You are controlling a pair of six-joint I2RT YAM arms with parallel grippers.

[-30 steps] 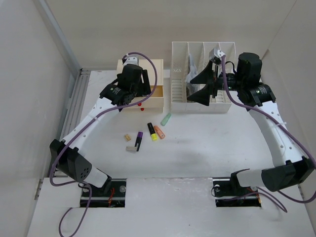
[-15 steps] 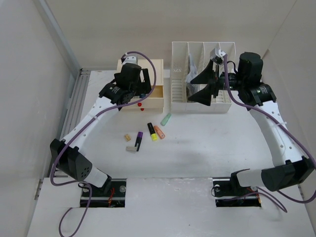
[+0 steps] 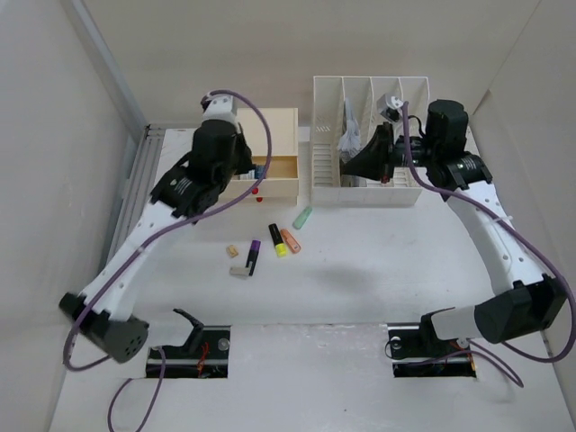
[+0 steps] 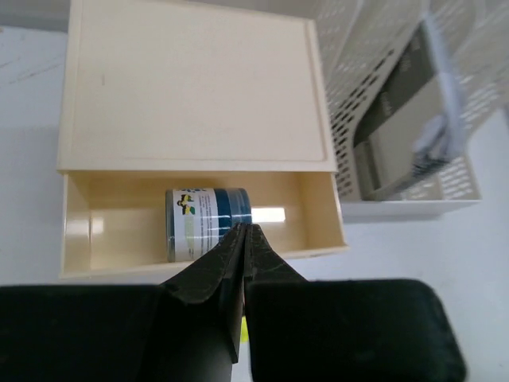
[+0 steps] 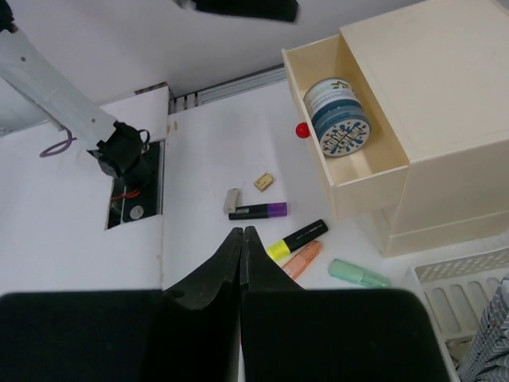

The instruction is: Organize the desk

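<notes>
Pale walls [image 3: 54, 135] enclose the white desk [image 3: 387, 270], with left end effector [image 4: 243, 239] and right end effector [image 5: 241, 239] pinched closed, empty.

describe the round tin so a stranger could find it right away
Find the cream drawer box at the back of the desk, left of the white slotted file rack. Its drawer stands pulled open, and the tin lies on its side inside. It is the only round thing, white and blue, unlike the markers on the desk.
</notes>
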